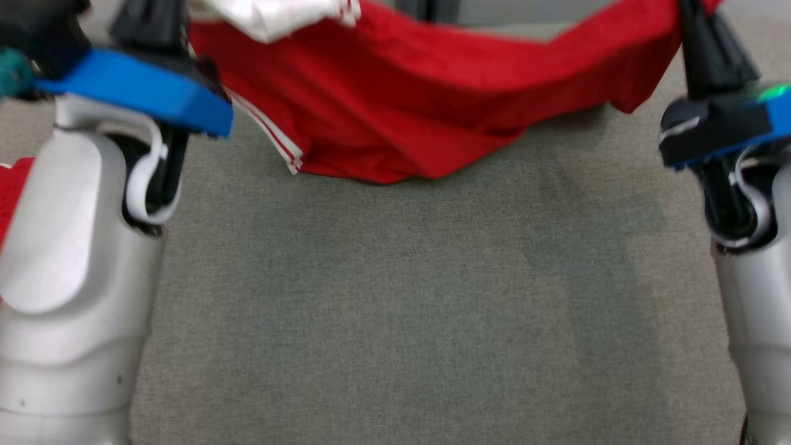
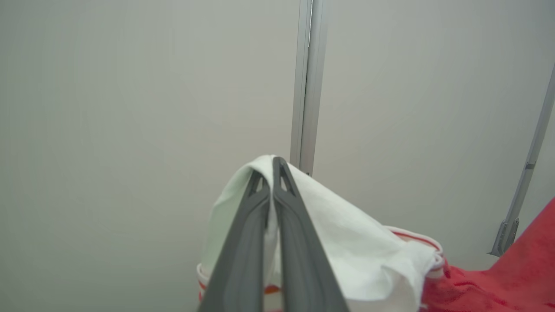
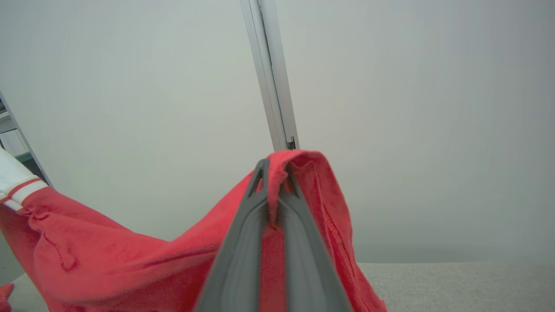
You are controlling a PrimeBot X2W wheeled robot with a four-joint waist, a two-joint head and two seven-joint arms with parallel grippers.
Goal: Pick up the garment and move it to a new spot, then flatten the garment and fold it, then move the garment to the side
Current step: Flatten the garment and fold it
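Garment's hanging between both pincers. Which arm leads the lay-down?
Right, probably: the right pincer is shut on the garment at its red body edge; the left pincer grips only its bunched white part.

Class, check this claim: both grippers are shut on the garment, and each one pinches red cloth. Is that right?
Not quite. The right gripper does pinch red cloth of the garment, but the left gripper is shut on a white part of it, as the left wrist view shows.

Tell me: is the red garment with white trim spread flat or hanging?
Hanging, not spread. The red garment with white trim sags between left gripper and right gripper, both shut on it.
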